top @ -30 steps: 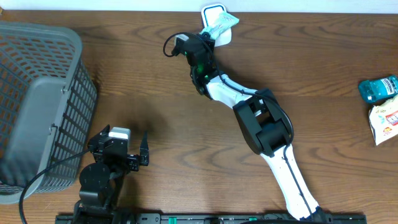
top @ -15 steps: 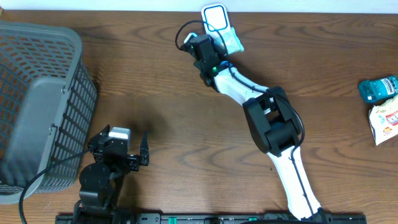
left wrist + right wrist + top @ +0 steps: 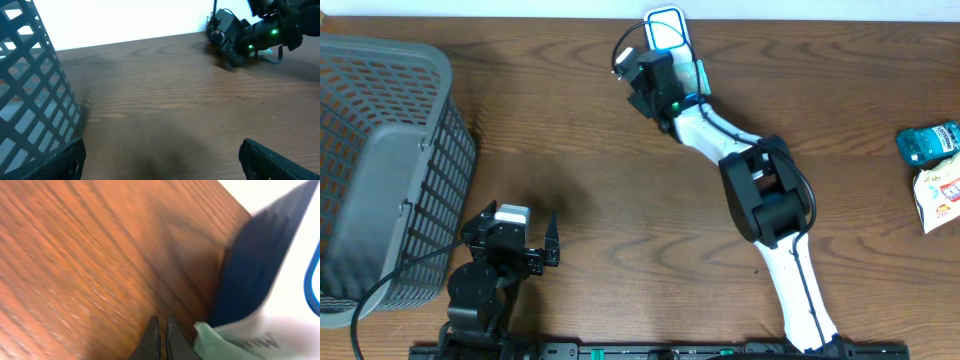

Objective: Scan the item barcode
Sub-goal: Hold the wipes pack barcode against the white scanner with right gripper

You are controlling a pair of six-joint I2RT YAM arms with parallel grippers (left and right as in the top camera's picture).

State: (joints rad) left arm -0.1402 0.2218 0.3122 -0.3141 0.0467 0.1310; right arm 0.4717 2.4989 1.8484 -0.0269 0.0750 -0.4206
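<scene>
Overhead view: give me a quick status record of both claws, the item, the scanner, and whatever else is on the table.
left claw: open, empty, raised over the table beside the basket
right claw: shut, empty, beside the packet's edge
packet: light green, right next to the scanner
scanner: white with a blue rim, at the table's far edge
other items: teal pack and white snack bag, far right, away from both arms

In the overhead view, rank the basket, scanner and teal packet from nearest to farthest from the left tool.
1. The basket, just left of the open left tool.
2. The scanner, centre of the far table edge.
3. The teal packet, at the right edge.
</scene>
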